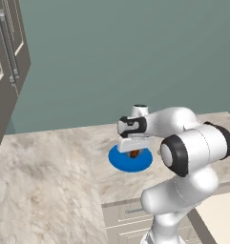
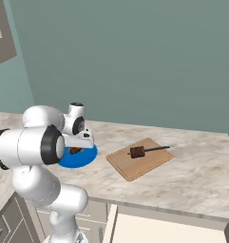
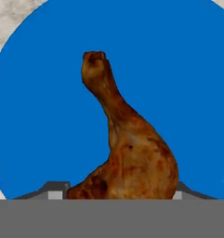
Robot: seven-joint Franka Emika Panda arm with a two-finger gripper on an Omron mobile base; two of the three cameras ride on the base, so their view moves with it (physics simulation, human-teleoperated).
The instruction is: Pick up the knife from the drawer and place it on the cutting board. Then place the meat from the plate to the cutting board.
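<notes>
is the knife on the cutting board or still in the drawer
On the board: in the right base view the knife lies across the cutting board, its blade tip reaching past the far edge.

The arm hides part of the plate (image 1: 130, 162); the meat's (image 3: 127, 153) thick end is cut off.

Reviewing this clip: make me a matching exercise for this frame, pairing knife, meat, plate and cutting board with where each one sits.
Things:
1. knife
2. meat
3. plate
4. cutting board

Places:
A. on the blue plate, between the end effector fingertips
B. on the counter, right of the plate in the right base view
C. on the counter, under the end effector
D. lying on the wooden board

Pairs: 1-D, 2-A, 3-C, 4-B
</notes>
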